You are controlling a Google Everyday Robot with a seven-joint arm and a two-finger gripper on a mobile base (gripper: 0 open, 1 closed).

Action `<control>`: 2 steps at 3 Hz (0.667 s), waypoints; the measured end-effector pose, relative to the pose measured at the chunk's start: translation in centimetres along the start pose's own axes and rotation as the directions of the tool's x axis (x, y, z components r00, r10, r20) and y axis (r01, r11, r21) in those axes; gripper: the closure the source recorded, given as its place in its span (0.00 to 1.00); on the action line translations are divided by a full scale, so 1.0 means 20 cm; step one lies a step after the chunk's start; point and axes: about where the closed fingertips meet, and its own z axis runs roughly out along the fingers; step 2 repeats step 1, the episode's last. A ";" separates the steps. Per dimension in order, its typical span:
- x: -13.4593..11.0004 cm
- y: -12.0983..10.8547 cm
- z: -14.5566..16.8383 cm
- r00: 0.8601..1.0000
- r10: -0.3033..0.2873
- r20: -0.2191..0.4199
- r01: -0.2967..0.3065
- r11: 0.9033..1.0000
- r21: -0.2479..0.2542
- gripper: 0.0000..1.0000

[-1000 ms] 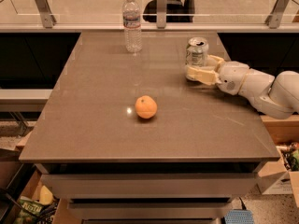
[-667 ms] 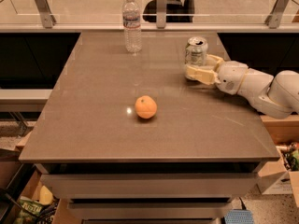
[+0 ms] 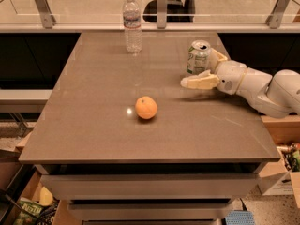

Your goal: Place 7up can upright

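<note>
While my arm (image 3: 269, 90) reaches in from the right, here's the setup: a glossy brown table (image 3: 93, 125) with shelves under it, and a glass railing (image 3: 84, 8) on metal posts along the far side. A dark chair (image 3: 171, 6) sits behind the glass. On the floor there's a cardboard box (image 3: 276, 182) on the right and some bags at the near left.

On the table, a clear water bottle (image 3: 132, 22) stands at the far edge, a bit left of centre. An orange (image 3: 146, 108) sits roughly in the middle.

Compared with a second ago, not much has changed. Bottle and orange are exactly where they were, and the can and my hand are at the same far-right spot. My near finger (image 3: 199, 82) looks like it's dropped slightly toward the near edge, away from the can.

The 7up can (image 3: 198, 57) is standing upright on the table, far right area, pull-tab top facing up. My gripper (image 3: 200, 71) is right there with its fingers spread apart. The near finger lies flat just in front of the can's base and the other one pokes out behind it, so the can sits between them. Can't tell whether either finger actually touches it.
</note>
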 end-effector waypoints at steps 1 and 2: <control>0.00 0.00 0.00 1.000 0.000 0.000 0.000 1.000 0.000 0.00; 0.00 0.00 0.00 1.000 0.000 0.000 0.000 1.000 0.000 0.00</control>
